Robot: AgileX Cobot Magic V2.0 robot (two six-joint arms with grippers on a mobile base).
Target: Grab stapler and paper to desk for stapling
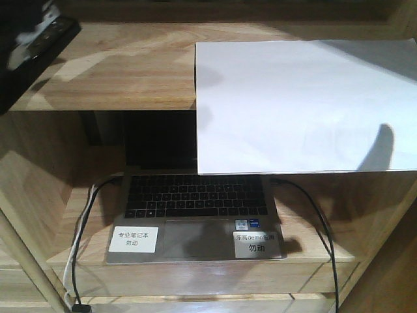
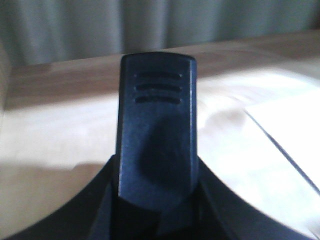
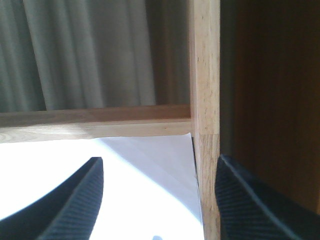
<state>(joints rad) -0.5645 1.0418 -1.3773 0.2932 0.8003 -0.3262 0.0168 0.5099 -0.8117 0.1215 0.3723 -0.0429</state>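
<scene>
Overhanging the shelf (image 1: pixel 111 78): white paper (image 1: pixel 300 104)

1. In the front view I see a light wooden shelf unit (image 1: pixel 130 78). Its upper board carries bright patches of sunlight and soft shadows.
2. In the compartment below stands an open laptop (image 1: pixel 195 215) with a dark screen and two white labels (image 1: pixel 133 239) on the palm rest.
3. A black cable (image 1: pixel 324 235) runs from the laptop's right side down over the board edge.
4. Behind the shelf, both wrist views show a grey-green curtain (image 2: pixel 75 25) with vertical folds.
5. In the right wrist view a pale wooden upright (image 3: pixel 205 75) meets a horizontal rail (image 3: pixel 95 120). To the right of the upright is a dark brown panel (image 3: pixel 270 75).
</scene>
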